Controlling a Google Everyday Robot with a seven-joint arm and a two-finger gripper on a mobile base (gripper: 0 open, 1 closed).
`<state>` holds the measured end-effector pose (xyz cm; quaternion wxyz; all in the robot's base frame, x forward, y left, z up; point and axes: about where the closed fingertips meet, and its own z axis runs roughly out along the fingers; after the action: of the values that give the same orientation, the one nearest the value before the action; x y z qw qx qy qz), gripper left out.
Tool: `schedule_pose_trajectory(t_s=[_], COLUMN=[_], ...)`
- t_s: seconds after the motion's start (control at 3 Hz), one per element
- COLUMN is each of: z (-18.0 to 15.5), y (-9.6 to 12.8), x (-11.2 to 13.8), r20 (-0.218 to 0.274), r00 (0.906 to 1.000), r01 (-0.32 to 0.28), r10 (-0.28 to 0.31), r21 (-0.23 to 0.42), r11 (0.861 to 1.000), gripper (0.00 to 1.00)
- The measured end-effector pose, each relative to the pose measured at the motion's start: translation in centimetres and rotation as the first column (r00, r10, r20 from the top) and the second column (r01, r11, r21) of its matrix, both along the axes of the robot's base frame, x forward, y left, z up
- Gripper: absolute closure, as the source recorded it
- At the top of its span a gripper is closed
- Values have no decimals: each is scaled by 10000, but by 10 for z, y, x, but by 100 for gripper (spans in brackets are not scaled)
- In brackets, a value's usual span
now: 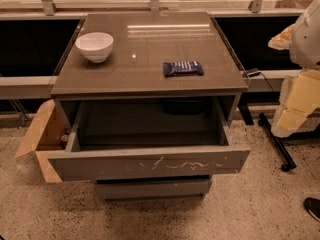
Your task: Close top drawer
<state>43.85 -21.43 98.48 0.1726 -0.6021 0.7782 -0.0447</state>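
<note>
The top drawer (150, 165) of a grey cabinet stands pulled far out towards me. Its flat front panel has pale whitish scratches across the middle, and its deep dark interior (147, 124) looks empty. My gripper (289, 118) hangs at the right edge of the view, pale yellow below the white arm (307, 31). It is to the right of the drawer's right front corner, apart from it and holding nothing.
A white bowl (94, 46) and a dark blue snack bar (183, 68) lie on the cabinet top (150, 79). A lower drawer (152, 188) sticks out slightly. An open cardboard box (42, 134) stands at the left. A black stand leg (275, 143) and a shoe (313, 207) are at the right.
</note>
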Motion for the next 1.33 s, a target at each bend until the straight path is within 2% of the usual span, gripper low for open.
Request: schedule_pose_trajectory(t_s=[0.33,0.67,1.0,1.33], z=[-4,-52,-118,-120], y=[1,9,34,34], x=[0,3,2,2], r20=[18,-357,-917,-934], r00=[10000,9985,9874,9870], r01=[-58,-392,-1137,-1154], r10=[58,415,1287,1306], r21=[63,626,1541,1528], r11=[10000,9973,9815,9815], gripper=[0,0,0,1])
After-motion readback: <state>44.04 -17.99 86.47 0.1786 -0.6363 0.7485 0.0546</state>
